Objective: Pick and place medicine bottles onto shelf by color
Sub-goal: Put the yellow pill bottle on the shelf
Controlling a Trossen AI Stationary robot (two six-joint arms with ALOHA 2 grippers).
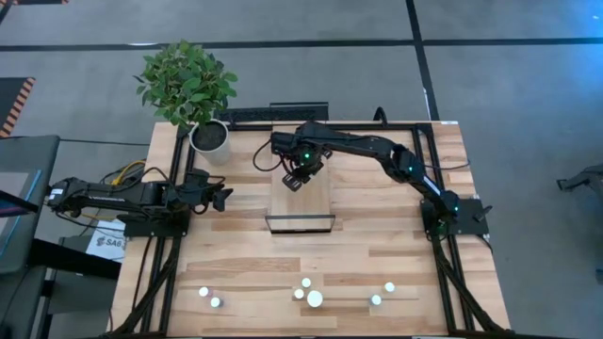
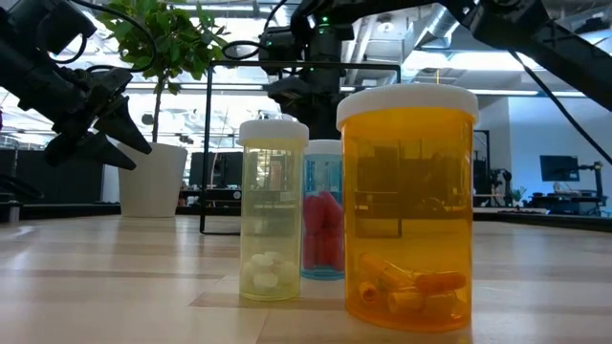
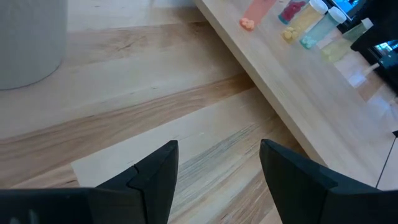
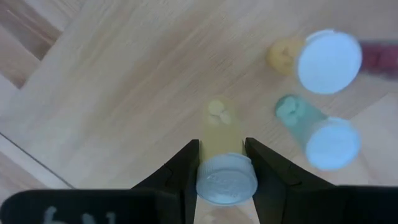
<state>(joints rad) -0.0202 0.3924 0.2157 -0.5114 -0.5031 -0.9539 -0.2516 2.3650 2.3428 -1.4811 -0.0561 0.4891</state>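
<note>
Right up close in my low view stands a big orange bottle (image 2: 409, 205). My right gripper (image 4: 222, 163) holds a yellow bottle (image 4: 225, 169) on the shelf (image 1: 316, 196), beside four others. My left gripper (image 3: 217, 165) waits wide over the table (image 1: 396, 254).

A large amber-orange plastic bottle (image 2: 408, 205) with a white cap holds orange capsules. Beside it, a pale yellow translucent bottle (image 2: 273, 210) with a white cap holds white tablets, and a teal-blue clear bottle (image 2: 323, 210) holds red capsules. The light-wood plank shelf (image 4: 124, 81) shows pale blond grain; on it stand a pale yellow bottle (image 4: 224, 155), a teal-green bottle (image 4: 314, 130) and a yellow-orange bottle (image 4: 317, 59), all white-capped, and two more bottles. The leafy plant (image 1: 185, 83) is green, in a white round pot (image 1: 209, 137).
</note>
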